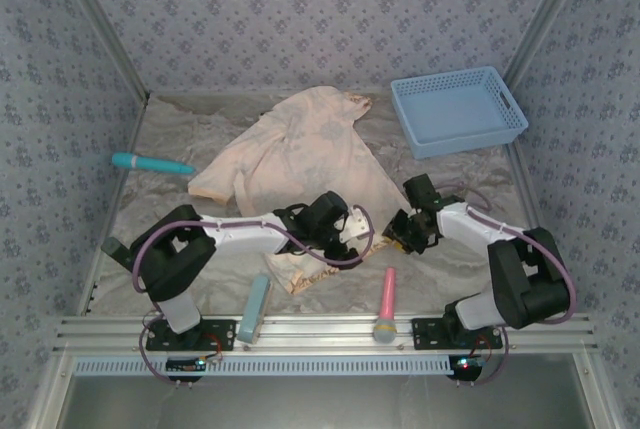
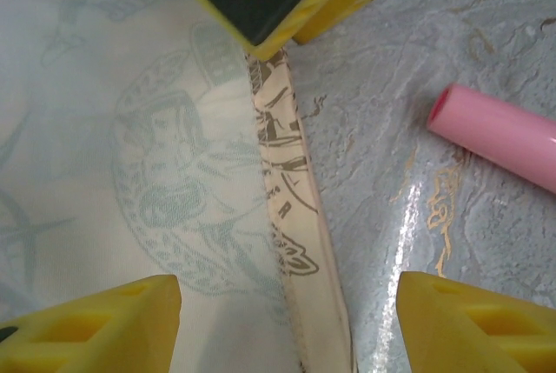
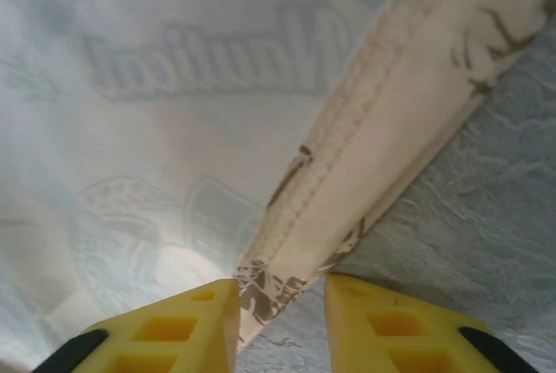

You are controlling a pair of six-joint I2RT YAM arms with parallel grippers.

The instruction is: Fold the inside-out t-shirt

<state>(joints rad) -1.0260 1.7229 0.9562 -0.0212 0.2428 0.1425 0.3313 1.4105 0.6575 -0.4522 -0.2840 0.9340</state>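
Note:
The inside-out t-shirt [image 1: 300,149] lies crumpled on the table, pale peach with a faded print showing through. Its near hem runs toward the arms. My left gripper [image 1: 360,234] hovers over that hem [image 2: 291,199] and stands open [image 2: 291,321], one finger over the cloth and the other over bare table. My right gripper [image 1: 397,239] meets it from the right. The right gripper's jaws [image 3: 281,303] are narrowed but still apart around the hem corner [image 3: 261,290]. The cloth touches the left finger, and table shows beside the other one. The right gripper's fingertips [image 2: 269,16] sit on the hem.
A pink tube-like tool [image 1: 386,299] [image 2: 495,134] lies just right of the hem near the front rail. A light blue tool [image 1: 254,309] lies at front left, a teal one [image 1: 150,163] at the left. A blue basket [image 1: 458,109] stands at back right.

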